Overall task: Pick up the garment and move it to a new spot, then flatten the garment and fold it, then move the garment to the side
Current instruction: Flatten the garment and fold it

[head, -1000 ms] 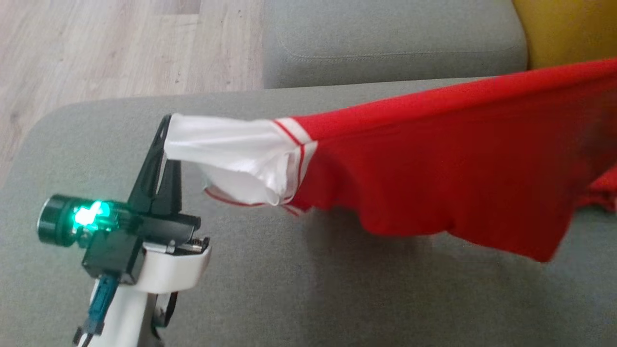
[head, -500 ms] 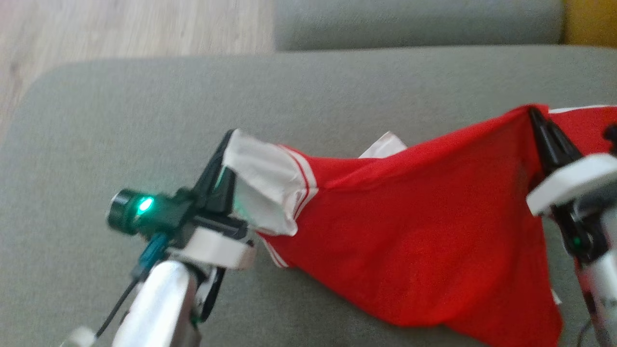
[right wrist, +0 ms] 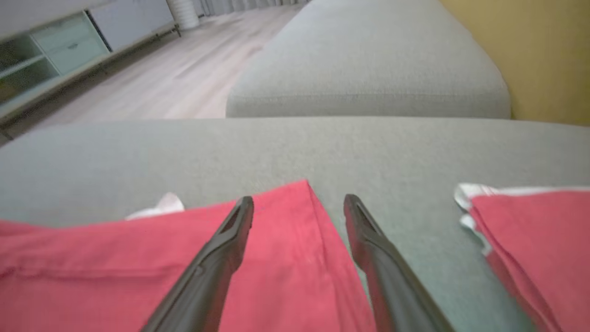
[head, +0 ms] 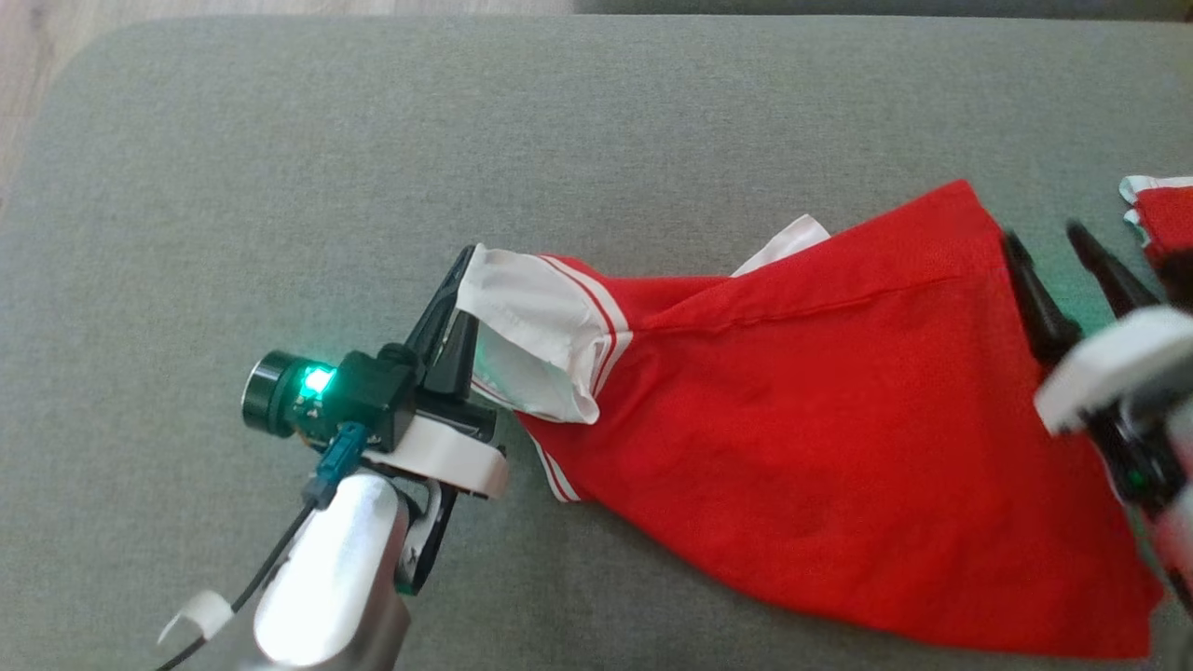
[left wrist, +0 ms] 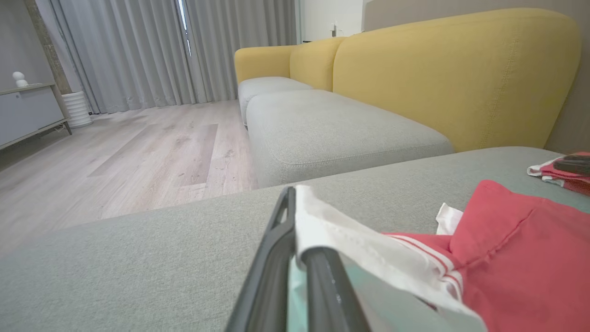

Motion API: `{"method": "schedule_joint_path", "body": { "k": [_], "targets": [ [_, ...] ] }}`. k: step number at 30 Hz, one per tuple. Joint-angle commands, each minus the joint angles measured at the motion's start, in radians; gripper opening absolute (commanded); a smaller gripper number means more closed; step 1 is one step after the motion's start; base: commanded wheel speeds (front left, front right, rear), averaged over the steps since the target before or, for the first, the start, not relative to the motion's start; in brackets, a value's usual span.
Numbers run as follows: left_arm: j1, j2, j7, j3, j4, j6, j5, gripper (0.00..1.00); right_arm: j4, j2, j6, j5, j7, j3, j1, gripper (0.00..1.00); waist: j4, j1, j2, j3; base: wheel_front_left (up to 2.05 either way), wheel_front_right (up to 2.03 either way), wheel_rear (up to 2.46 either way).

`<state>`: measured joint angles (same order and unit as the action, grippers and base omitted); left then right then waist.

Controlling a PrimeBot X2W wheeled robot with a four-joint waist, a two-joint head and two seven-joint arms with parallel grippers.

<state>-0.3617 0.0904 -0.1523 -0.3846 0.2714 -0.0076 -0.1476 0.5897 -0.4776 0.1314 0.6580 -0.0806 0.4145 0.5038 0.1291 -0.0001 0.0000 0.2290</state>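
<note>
my left pincer (head: pixel 463 270) is clamped on the white sleeve (head: pixel 531 317) of the red shirt (head: pixel 820 429); the shirt lies on the grey cushion (head: pixel 280 168), stretching from that pincer across to my right pincer (head: pixel 1044 238); the right one is spread wide, gripping nothing, one finger over the shirt's corner; more red cloth (head: pixel 1165 214) lies just right of it

The garment (head: pixel 820 438) is a red shirt with a white, red-striped sleeve (head: pixel 531 317). It lies spread but rumpled on the grey cushion (head: pixel 280 140), its sleeve raised at 9 o'clock, its lower corner reaching toward 5 o'clock.
</note>
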Motion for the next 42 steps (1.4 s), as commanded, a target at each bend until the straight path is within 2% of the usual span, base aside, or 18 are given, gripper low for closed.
{"method": "schedule_joint_path", "body": {
  "k": [1,8,12,22,23,26,27,28,29,30,31,37,42],
  "targets": [
    [-0.017,0.021,-0.015,0.041,-0.022,0.009,0.004,0.0,-0.056,-0.068,-0.001,0.034,0.0,0.034,-0.059,1.0,-0.003,0.0001,0.0,0.001,0.0,0.0,0.0],
    [0.002,0.029,-0.027,0.046,-0.023,0.022,-0.002,0.0,-0.135,-0.162,-0.001,0.074,0.047,0.075,-0.104,1.0,0.007,0.0001,0.0,0.026,0.0,0.0,0.0],
    [-0.001,0.025,-0.035,0.036,-0.025,0.024,-0.003,0.0,-0.112,-0.182,-0.001,0.053,0.07,0.088,-0.077,1.0,0.026,0.0001,0.0,0.04,0.0,0.0,0.0],
    [-0.012,0.015,-0.049,0.009,-0.011,0.026,-0.004,0.0,0.066,-0.12,-0.001,0.039,0.085,0.146,0.019,1.0,0.054,0.0001,0.0,0.04,0.0,0.0,0.0],
    [-0.013,0.014,-0.049,0.007,-0.011,0.026,-0.005,0.0,0.078,-0.113,-0.001,0.042,0.082,0.153,0.027,0.97,0.055,0.0001,0.0,0.04,0.0,0.0,0.0],
    [-0.018,0.014,-0.05,0.001,-0.01,0.026,-0.005,0.0,0.106,-0.101,-0.001,0.048,0.067,0.179,0.052,0.64,0.058,0.0001,0.0,0.042,0.0,0.0,0.0],
    [-0.019,0.014,-0.05,0.0,-0.009,0.027,-0.005,0.0,0.114,-0.099,-0.001,0.051,0.063,0.189,0.059,0.59,0.058,0.0001,0.0,0.043,0.0,0.0,0.0],
    [-0.021,0.014,-0.051,-0.002,-0.008,0.027,-0.006,0.0,0.121,-0.097,-0.001,0.054,0.059,0.198,0.066,0.48,0.058,0.0001,0.0,0.044,0.0,0.0,0.0],
    [-0.023,0.014,-0.051,-0.003,-0.007,0.027,-0.006,0.0,0.129,-0.096,-0.001,0.057,0.054,0.207,0.072,0.44,0.059,0.0001,0.0,0.045,0.0,0.0,0.0],
    [-0.025,0.013,-0.051,-0.006,-0.005,0.029,-0.007,0.0,0.144,-0.093,-0.001,0.065,0.047,0.225,0.082,0.07,0.059,0.0001,0.0,0.044,0.0,0.0,0.0],
    [-0.026,0.014,-0.051,-0.007,-0.004,0.029,-0.007,0.0,0.15,-0.092,-0.001,0.069,0.042,0.234,0.087,0.0,0.059,0.0001,0.0,0.042,0.0,0.0,0.0],
    [-0.024,0.024,-0.063,-0.001,0.0,0.036,-0.013,0.0,0.167,-0.101,-0.001,0.093,-0.014,0.273,0.105,0.0,0.05,0.0001,0.0,0.018,0.0,0.0,0.0],
    [-0.042,0.053,-0.075,0.011,-0.013,0.03,-0.013,0.0,0.133,-0.135,-0.001,0.134,-0.079,0.261,0.12,0.0,0.032,0.0001,0.0,-0.03,0.0,0.0,0.0]
  ]
}}
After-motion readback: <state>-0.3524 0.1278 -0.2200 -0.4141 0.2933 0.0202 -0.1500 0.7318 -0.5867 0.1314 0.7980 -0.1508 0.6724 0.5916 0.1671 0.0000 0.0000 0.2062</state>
